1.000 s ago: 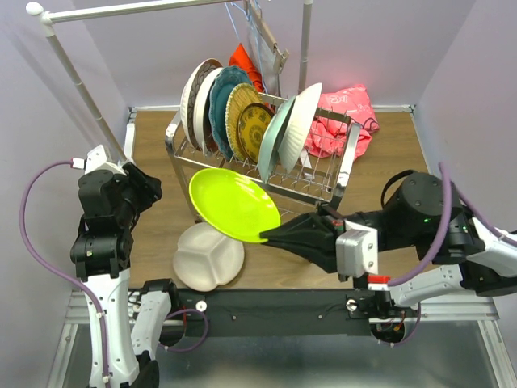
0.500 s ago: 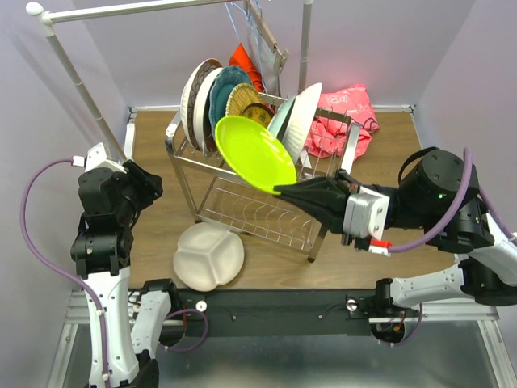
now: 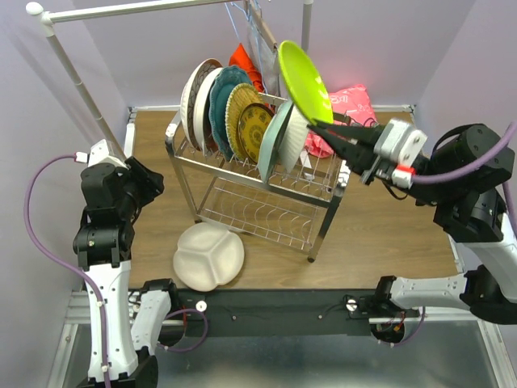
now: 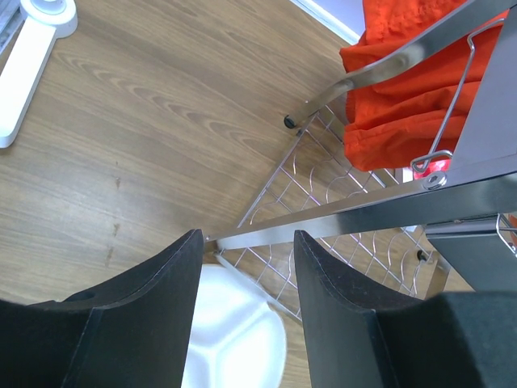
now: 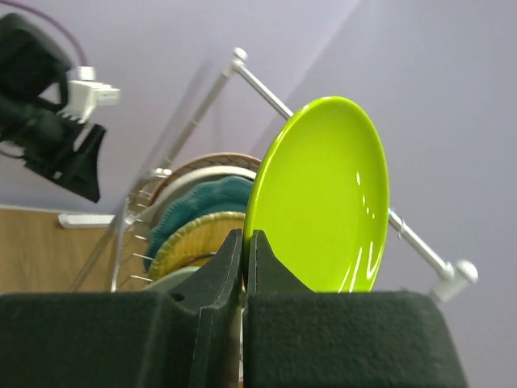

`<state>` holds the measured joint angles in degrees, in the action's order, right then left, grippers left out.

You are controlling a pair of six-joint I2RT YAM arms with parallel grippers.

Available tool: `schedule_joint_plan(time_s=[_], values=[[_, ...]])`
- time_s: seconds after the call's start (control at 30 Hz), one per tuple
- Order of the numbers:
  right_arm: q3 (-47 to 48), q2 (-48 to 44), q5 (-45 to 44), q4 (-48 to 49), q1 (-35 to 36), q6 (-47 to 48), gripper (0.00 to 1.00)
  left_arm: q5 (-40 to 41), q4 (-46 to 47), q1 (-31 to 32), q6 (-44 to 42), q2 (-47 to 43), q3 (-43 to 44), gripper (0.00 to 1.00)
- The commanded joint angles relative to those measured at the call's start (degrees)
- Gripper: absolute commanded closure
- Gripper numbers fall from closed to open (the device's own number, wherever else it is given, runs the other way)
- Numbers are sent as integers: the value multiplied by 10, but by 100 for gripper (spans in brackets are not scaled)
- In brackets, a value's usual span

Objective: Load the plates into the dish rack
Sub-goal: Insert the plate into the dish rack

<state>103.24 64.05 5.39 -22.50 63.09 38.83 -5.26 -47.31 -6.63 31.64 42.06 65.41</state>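
right gripper: pinched shut on lime green plate rim
left gripper: half open, empty
aim: lift plate clear of dish rack

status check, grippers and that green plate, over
Right gripper shut on lime plate, raised above dish rack right end. Left gripper open, empty. White divided plate on table. Rail pole close behind lime plate.
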Motion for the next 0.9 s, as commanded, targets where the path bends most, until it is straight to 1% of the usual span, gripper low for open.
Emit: schedule_joint_plan(time_s=[0.0, 0.03, 0.2, 0.23, 0.3, 0.33, 0.4, 0.43, 0.6, 0.63, 0.87], values=[[-2, -19, -78, 76, -76, -138, 100, -20, 19, 1, -1, -7, -10, 42], [-6, -21, -84, 86, -105, -179, 99, -21, 20, 1, 0, -6, -12, 42], [-17, -32, -114, 93, -182, -288, 99, -32, 33, 0, -3, 1, -18, 42], [-19, -36, -118, 93, -205, -326, 99, -33, 35, 1, -4, 6, -18, 42], [-22, -40, -123, 92, -226, -364, 99, -34, 38, 1, -8, 8, -18, 42], [-28, -43, -122, 91, -246, -411, 99, -34, 39, 0, -10, 12, -18, 42], [-39, -52, -117, 91, -264, -454, 99, -34, 42, 1, -11, 15, -19, 42], [-44, -53, -114, 91, -282, -499, 99, -34, 44, 1, -13, 17, -20, 42], [-61, -54, -85, 91, -321, -610, 99, -34, 47, 1, -17, 17, -27, 42], [-60, -53, -81, 92, -332, -645, 99, -34, 47, 1, -18, 17, -28, 42], [-63, -47, -61, 92, -369, -804, 100, -31, 46, 1, -18, 20, -27, 42]])
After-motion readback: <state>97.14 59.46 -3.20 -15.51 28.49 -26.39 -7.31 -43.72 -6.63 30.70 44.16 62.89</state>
